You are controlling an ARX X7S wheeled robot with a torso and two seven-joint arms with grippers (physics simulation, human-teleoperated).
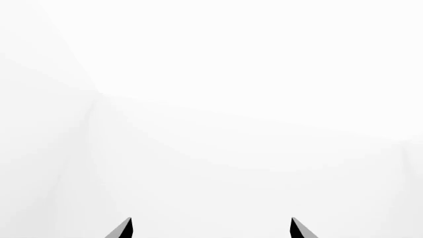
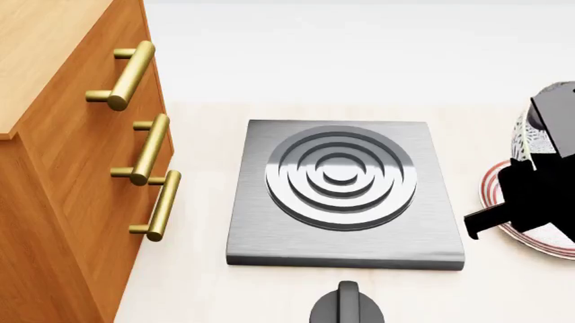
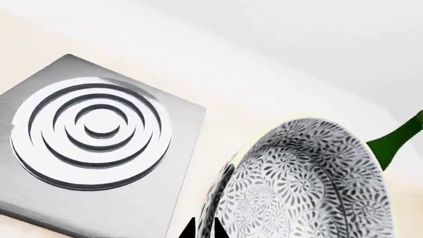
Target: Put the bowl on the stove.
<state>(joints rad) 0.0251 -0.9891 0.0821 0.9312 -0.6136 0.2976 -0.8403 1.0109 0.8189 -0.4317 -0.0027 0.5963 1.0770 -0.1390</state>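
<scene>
Bowl: the patterned bowl [image 3: 304, 183] is gripped at its rim by the right gripper [image 3: 203, 229], whose two dark fingertips sit pinched close together on the bowl's edge in the right wrist view. From the head, only a sliver of the bowl [image 2: 537, 138] shows behind the black gripper body at the far right.
Bowl's place: to the right of the stove and not on it, over the plate; whether it touches the plate cannot be told.
Right gripper: [image 2: 526, 195] clamped on the bowl's rim.
Stove: the grey slab [image 2: 341, 195] lies flat on the counter, its ringed burner bare [image 3: 89, 134].
Plate: a white plate with red rings [image 2: 492, 192] lies just right of the stove, mostly hidden by the gripper.
Knob: a round black knob [image 2: 348, 306] sits in front of the stove.
Cabinet: a wooden drawer unit with brass handles [image 2: 148, 148] stands left of the stove.
Green object: [image 3: 396, 141] behind the bowl, unclear.
Left gripper: [image 1: 211, 229] fingertips spread apart, holding nothing, facing a white surface.
</scene>
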